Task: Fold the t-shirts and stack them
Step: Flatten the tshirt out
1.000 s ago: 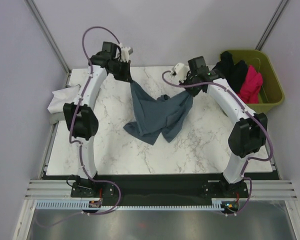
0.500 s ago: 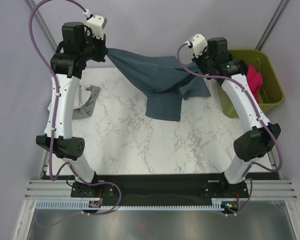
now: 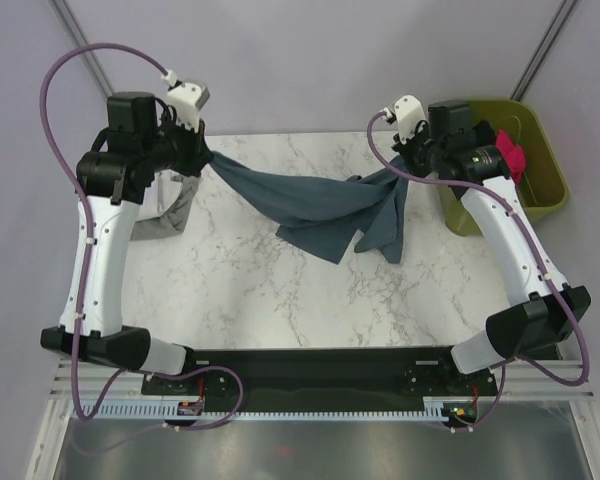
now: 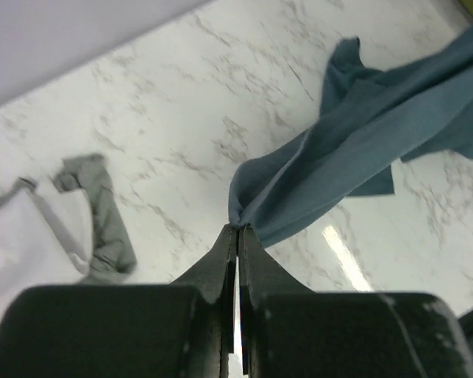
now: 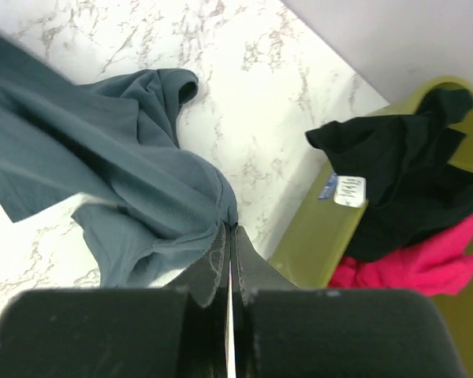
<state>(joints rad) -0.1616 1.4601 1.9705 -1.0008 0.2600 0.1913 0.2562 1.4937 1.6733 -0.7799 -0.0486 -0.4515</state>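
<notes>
The slate blue-grey t-shirt (image 3: 315,205) hangs stretched between my two grippers above the marble table, its middle and lower folds sagging toward the tabletop. My left gripper (image 3: 206,158) is shut on its left end, seen in the left wrist view (image 4: 238,227). My right gripper (image 3: 408,165) is shut on its right end, seen in the right wrist view (image 5: 229,226). A white and grey shirt pile (image 4: 39,228) lies at the table's left edge. A black shirt (image 5: 402,177) and a magenta-pink shirt (image 5: 414,264) lie in the olive-green bin.
The olive-green bin (image 3: 540,170) stands off the table's back right corner, next to my right gripper. The grey cloth (image 3: 170,215) of the left pile lies under my left arm. The marble table (image 3: 280,300) reaches to the dark front rail.
Both grippers have come up with the blue-grey shirt. It went from bunched near the table a second ago, to lifted high at the back, to stretched over the table now.
</notes>
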